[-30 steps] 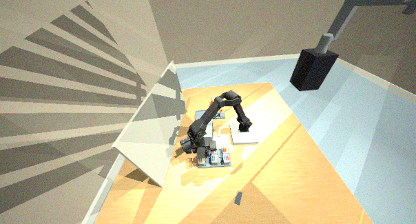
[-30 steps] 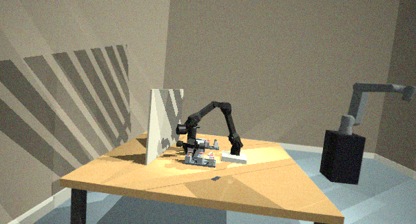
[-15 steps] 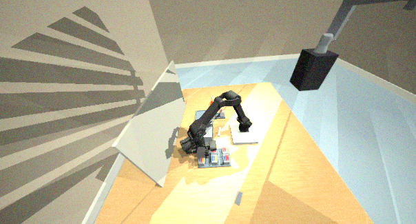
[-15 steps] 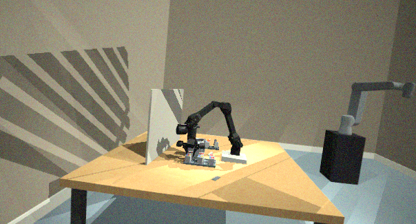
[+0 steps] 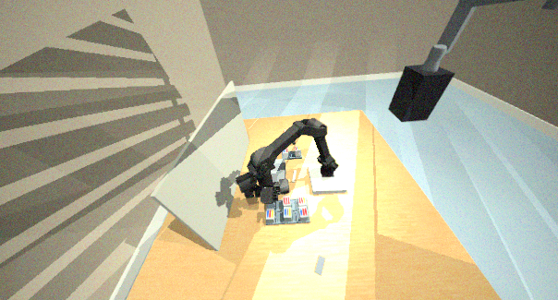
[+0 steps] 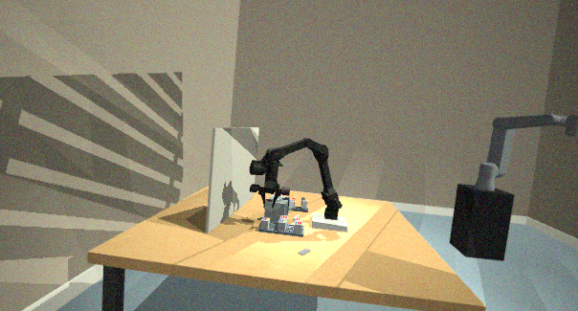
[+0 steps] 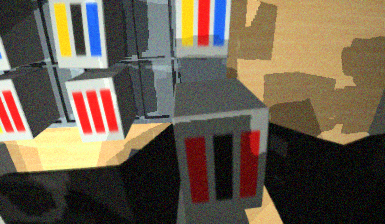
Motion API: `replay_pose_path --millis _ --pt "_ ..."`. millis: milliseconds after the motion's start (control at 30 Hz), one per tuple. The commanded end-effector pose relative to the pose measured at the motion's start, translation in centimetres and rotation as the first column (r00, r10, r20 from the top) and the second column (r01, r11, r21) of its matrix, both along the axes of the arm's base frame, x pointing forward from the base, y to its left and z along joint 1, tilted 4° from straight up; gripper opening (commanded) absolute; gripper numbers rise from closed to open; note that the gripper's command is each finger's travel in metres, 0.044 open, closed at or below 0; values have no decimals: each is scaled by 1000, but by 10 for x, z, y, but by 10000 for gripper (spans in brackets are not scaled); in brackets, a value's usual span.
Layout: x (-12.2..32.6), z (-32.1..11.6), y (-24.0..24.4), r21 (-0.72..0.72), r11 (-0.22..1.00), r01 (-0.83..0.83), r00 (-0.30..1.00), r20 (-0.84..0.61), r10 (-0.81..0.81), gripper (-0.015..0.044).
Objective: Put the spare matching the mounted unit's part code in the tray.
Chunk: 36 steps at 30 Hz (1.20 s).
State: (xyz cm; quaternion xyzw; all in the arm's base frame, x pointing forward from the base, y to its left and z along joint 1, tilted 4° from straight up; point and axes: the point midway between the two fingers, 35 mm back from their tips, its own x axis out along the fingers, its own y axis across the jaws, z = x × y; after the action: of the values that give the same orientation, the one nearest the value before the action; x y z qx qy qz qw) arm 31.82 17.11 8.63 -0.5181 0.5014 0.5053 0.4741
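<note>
My gripper [image 7: 211,127] is shut on the spare with red, black and red stripes [image 7: 223,167], which is held raised by the far edge of the spares rack [image 7: 158,25] [image 5: 288,222] [image 6: 282,233]. Still in the rack are a spare with yellow, black and blue stripes [image 7: 79,30], one with yellow, red and blue stripes [image 7: 203,22], one with three red stripes [image 7: 95,111], and others cut off at the wrist view's left edge. A second grey holder [image 5: 296,157] [image 6: 302,209] with small striped units stands farther back. I cannot tell which thing is the tray, and the mounted unit's back code is not readable.
A tall pale panel [image 5: 199,171] [image 6: 230,177] stands left of the arm. A grey box-like thing [image 5: 279,172] is behind the gripper. The arm's base stands on a white slab [image 5: 329,186] [image 6: 330,225]. A small grey strip [image 5: 320,265] [image 6: 304,252] lies in front of the rack.
</note>
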Motion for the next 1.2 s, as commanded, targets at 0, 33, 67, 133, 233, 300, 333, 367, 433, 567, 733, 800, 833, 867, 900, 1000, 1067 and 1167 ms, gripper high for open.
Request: replay_pose_path --millis 0,33,67,133,233,300,333,367,433,567,733,800,833,867,900,1000,1067,1167 --pt "-1 7 0 4 1000 0 1000 -3 0 0" --pt "-1 7 0 4 1000 0 1000 -3 0 0" --pt "-1 7 0 4 1000 0 1000 -3 0 0" --pt "0 6 0 -1 1000 0 1000 -2 0 0" --pt "1 18 1 0 1000 0 1000 -2 0 0" --pt "2 26 2 0 1000 0 1000 -2 0 0" --pt "2 31 2 1 1000 0 1000 -2 0 0" --pt "2 35 2 1 1000 0 1000 -2 0 0" --pt "2 43 3 2 1000 0 1000 -2 0 0" --pt "2 61 3 3 1000 0 1000 -3 0 0" --pt "0 79 3 4 1000 0 1000 -3 0 0" --pt "0 80 3 4 1000 0 1000 -3 0 0" --pt "0 80 2 4 1000 0 1000 -3 0 0" --pt "2 80 -1 4 1000 0 1000 -3 0 0" --pt "5 80 -5 4 1000 0 1000 -2 0 0" --pt "14 81 -22 4 1000 0 1000 -1 0 0" --pt "20 82 -34 4 1000 0 1000 0 0 0" --pt "28 83 -51 3 1000 0 1000 2 0 0"
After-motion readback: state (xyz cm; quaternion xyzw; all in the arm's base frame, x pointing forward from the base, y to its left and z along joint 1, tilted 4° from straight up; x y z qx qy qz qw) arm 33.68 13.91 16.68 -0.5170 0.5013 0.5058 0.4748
